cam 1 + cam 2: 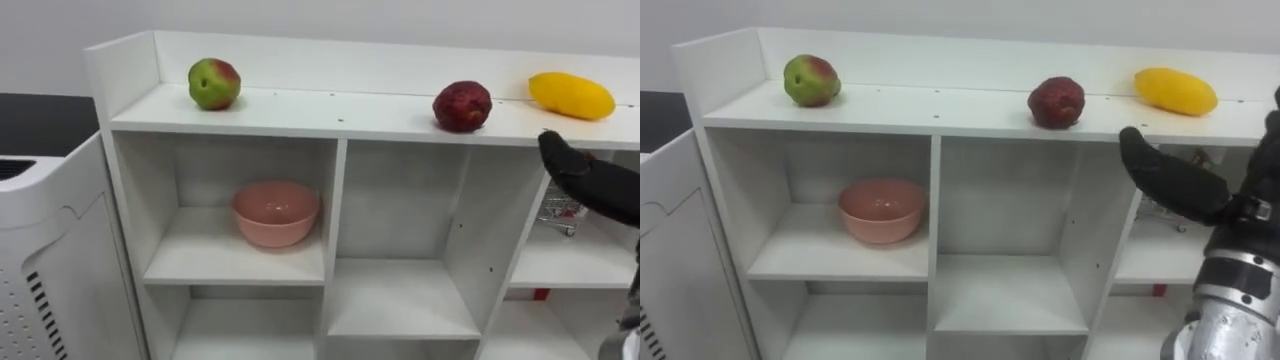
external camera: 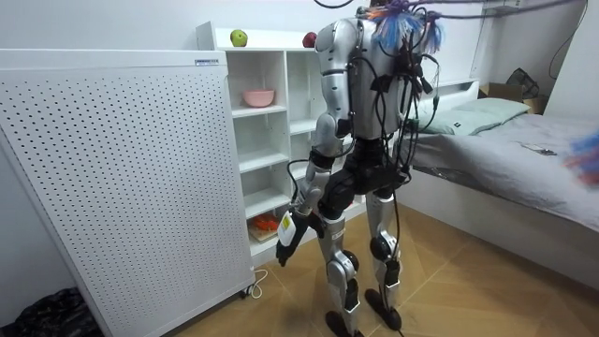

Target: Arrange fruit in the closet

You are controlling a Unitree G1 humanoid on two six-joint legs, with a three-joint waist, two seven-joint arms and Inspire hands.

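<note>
Right eye view: right robot hand outstretched, empty, below yellow fruit; pink bowl shelved.

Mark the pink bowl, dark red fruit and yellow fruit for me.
pink bowl (image 1: 275,228): left eye view, front of its outer wall.
dark red fruit (image 1: 462,106): left eye view, middle of its front.
yellow fruit (image 1: 571,95): left eye view, middle of its skin.

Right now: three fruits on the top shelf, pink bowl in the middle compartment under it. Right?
Not quite. The bowl stands in the left compartment, not the middle one, as the left eye view shows. The rest holds.
</note>
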